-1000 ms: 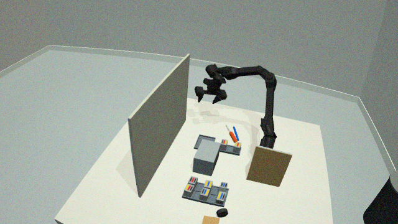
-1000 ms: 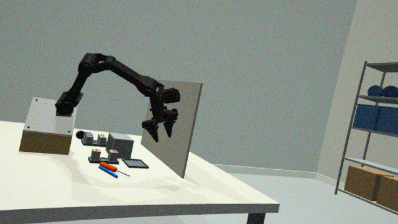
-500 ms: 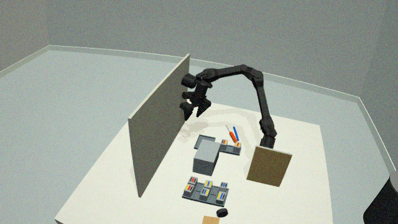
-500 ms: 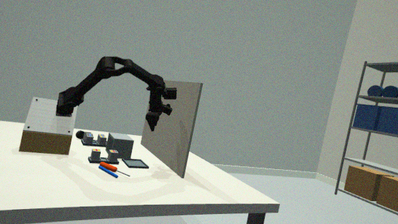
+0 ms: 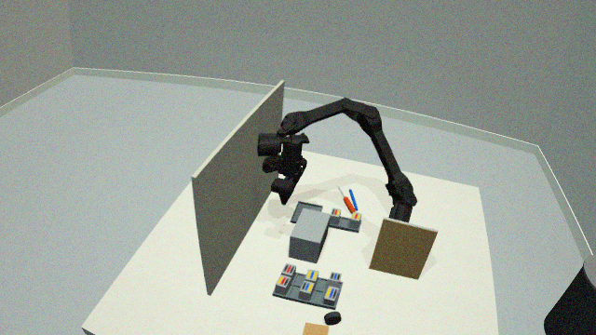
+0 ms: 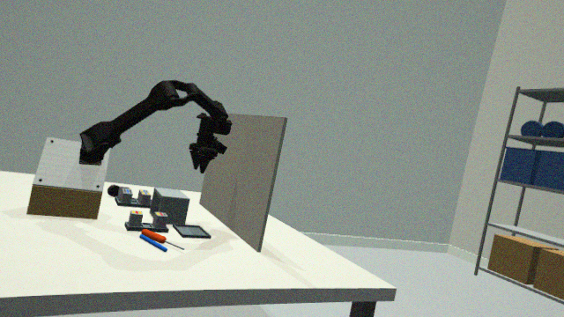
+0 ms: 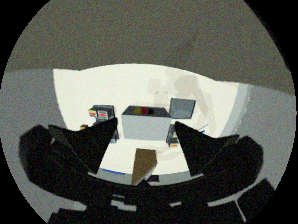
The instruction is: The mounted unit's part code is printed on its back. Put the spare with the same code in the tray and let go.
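Observation:
The mounted unit, a grey box, stands mid-table. A dark flat tray lies right behind it. Two spares with coloured stripes sit on a small dark rack beside the tray. Several more spares sit on a rack in front of the unit. My gripper is open and empty. It hangs in the air beside the tall panel, above the gap between the panel and the unit. The wrist view looks down on the unit's back, and small coloured marks there are too blurred to read.
A tall grey panel stands upright along the table's left side, close to my gripper. A brown-faced board stands by the arm's base. An orange screwdriver and a blue pen-like stick lie near the tray. A black puck lies at the front.

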`<state>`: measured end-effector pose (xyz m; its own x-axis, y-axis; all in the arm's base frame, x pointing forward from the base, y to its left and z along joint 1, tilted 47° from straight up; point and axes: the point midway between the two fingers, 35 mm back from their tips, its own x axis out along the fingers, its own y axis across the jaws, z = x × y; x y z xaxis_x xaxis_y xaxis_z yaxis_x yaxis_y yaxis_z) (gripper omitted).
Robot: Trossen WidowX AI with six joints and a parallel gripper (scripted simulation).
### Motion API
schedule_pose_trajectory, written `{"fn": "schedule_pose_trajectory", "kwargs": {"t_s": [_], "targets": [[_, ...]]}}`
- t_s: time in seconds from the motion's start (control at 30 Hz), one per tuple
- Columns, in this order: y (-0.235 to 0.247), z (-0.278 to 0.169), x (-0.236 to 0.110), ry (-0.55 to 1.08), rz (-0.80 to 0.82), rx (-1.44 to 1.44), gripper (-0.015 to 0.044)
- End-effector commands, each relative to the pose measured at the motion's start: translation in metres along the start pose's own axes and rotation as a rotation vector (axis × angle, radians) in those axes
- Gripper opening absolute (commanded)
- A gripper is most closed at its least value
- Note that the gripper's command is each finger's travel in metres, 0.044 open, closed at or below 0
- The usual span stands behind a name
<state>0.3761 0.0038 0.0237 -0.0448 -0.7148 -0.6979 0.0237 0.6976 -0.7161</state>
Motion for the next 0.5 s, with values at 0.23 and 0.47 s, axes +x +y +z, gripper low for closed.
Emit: {"fn": "schedule_pose_trajectory", "kwargs": {"t_s": [0.23,0.47], "targets": [[-0.003,-0.001,0.055,0.008,-0.016,-0.005,0.044],[-0.003,-0.001,0.055,0.008,-0.016,-0.005,0.044]]}}
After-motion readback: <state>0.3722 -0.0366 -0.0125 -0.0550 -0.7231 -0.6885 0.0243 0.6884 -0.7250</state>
